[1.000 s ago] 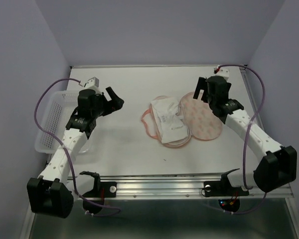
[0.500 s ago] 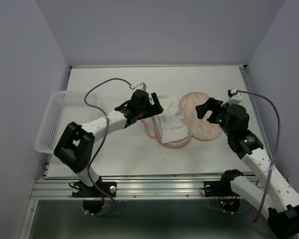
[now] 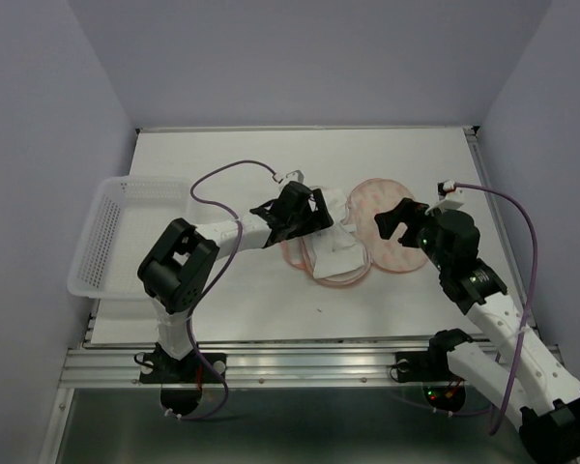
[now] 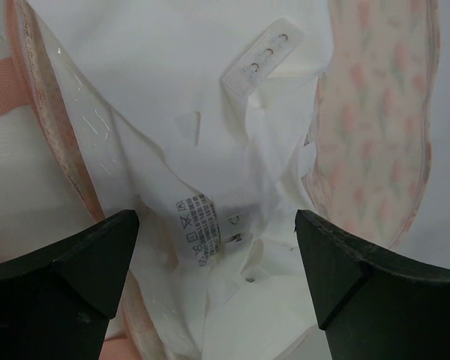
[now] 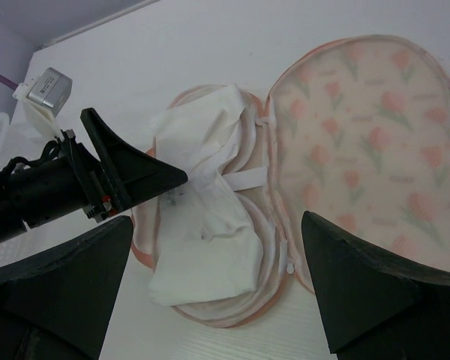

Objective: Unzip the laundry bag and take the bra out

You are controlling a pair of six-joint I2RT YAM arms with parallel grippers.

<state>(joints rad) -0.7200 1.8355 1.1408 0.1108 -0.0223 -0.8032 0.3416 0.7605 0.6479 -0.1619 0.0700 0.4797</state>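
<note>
The laundry bag lies unzipped and spread flat at mid-table, its printed lid folded out to the right. The white bra lies crumpled in the left half. My left gripper is open and low over the bra's upper part. In the left wrist view the bra with its care label fills the gap of the gripper, and the bag shows at right. My right gripper is open above the lid, empty. The right wrist view shows its gripper above the lid.
A clear mesh basket stands at the table's left edge. The left arm's purple cable arcs over the table left of the bag. The left gripper's black finger juts in at the left of the right wrist view.
My left arm swung from the left side across to the bra and now hovers over it. My right arm drew back toward the near right, its gripper still open over the lid.
</note>
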